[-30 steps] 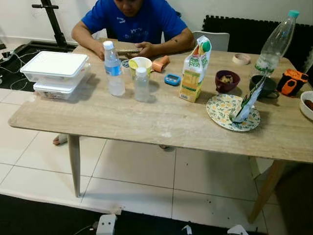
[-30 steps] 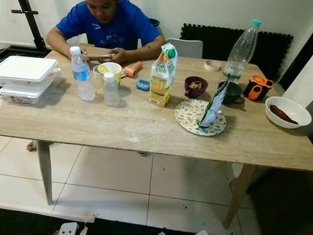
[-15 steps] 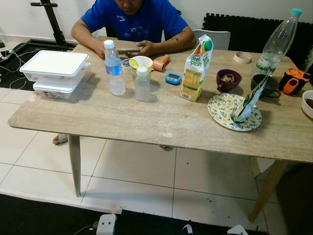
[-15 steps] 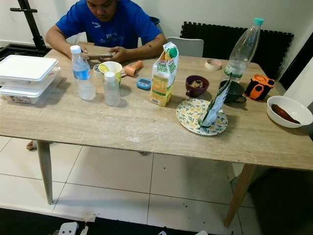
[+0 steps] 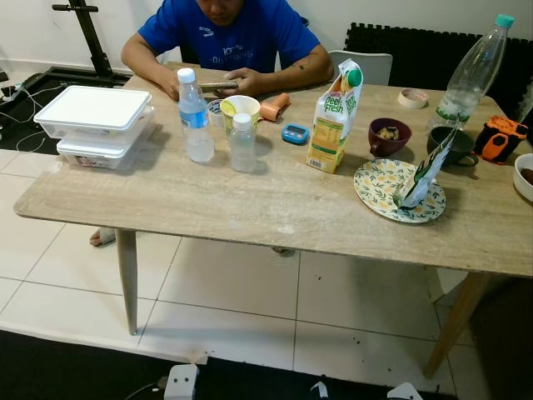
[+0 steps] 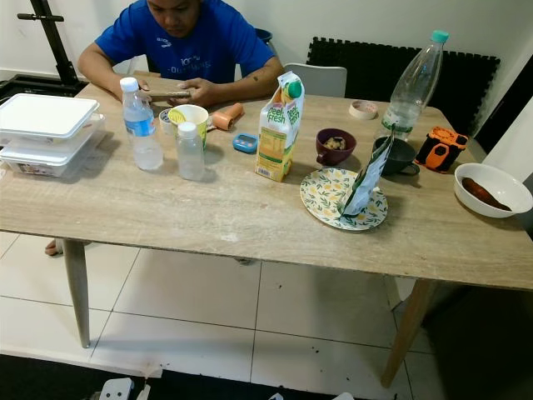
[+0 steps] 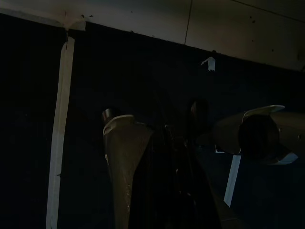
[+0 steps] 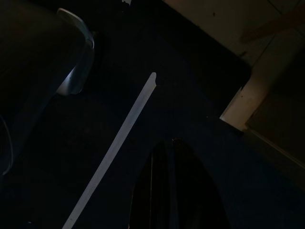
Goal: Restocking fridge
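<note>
On the wooden table [image 5: 250,208] stand a juice carton [image 5: 333,117], a water bottle [image 5: 195,117], a smaller clear bottle [image 5: 241,143] and a tall, nearly empty bottle [image 5: 470,71] at the far right. Two stacked white lidded boxes [image 5: 93,121] sit at the table's left end. A green pouch [image 5: 423,171] leans on a patterned plate [image 5: 379,187]. My left gripper [image 7: 178,157] hangs shut over a dark floor mat. My right gripper [image 8: 167,157] also hangs shut and holds nothing.
A person in a blue shirt [image 5: 225,37] sits at the far side holding a phone. A yellow cup [image 5: 240,107], maroon bowl [image 5: 387,137], dark cup [image 5: 450,146], orange-black gadget [image 5: 498,137] and white bowl [image 6: 491,187] crowd the table. White tile floor lies before it.
The camera has shifted slightly; the things on the table and both arms have stayed where they were.
</note>
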Available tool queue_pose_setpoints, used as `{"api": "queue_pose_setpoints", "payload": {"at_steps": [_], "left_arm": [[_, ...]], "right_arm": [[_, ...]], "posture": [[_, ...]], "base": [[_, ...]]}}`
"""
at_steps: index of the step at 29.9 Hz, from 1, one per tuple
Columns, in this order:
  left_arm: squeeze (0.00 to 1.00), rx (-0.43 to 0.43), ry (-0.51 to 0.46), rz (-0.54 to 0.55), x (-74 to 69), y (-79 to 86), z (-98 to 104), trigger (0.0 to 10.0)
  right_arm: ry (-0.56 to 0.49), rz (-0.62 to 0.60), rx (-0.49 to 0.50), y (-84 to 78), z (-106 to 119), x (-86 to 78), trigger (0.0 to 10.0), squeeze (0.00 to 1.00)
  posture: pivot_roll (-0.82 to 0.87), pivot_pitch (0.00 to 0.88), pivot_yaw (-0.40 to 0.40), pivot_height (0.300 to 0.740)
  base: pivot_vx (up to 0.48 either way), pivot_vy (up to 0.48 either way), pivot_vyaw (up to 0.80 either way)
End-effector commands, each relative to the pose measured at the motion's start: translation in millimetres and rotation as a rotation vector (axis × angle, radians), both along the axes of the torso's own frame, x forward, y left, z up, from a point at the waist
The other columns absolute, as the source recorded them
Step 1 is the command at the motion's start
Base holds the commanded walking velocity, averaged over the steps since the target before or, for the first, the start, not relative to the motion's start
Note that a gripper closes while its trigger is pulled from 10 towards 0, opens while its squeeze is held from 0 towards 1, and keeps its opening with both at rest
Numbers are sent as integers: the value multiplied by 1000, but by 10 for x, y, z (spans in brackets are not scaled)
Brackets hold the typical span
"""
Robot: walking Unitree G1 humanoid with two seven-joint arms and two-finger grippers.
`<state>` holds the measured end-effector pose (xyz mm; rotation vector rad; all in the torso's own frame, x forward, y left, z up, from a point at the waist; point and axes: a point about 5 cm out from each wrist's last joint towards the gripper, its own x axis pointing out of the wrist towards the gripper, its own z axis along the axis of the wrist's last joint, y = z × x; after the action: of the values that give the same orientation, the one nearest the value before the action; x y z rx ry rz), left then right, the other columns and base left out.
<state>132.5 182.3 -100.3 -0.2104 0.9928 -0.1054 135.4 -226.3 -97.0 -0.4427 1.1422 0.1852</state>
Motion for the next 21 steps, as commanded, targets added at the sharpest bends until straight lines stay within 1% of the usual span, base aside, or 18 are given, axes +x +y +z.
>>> {"api": "queue_pose_setpoints", "payload": {"at_steps": [1, 21], "left_arm": [[0, -3, 90, -11, -223, -33, -82, 10000], [0, -11, 83, -33, -214, -27, -74, 10000]], "right_arm": [[16, -8, 3, 5, -22, -60, 10000, 0], [13, -1, -1, 4, -18, -49, 10000, 0]], "posture": [[-39, 105, -53, 740], [-36, 100, -53, 740]], "base": [[0, 0, 0], [0, 0, 0]]}}
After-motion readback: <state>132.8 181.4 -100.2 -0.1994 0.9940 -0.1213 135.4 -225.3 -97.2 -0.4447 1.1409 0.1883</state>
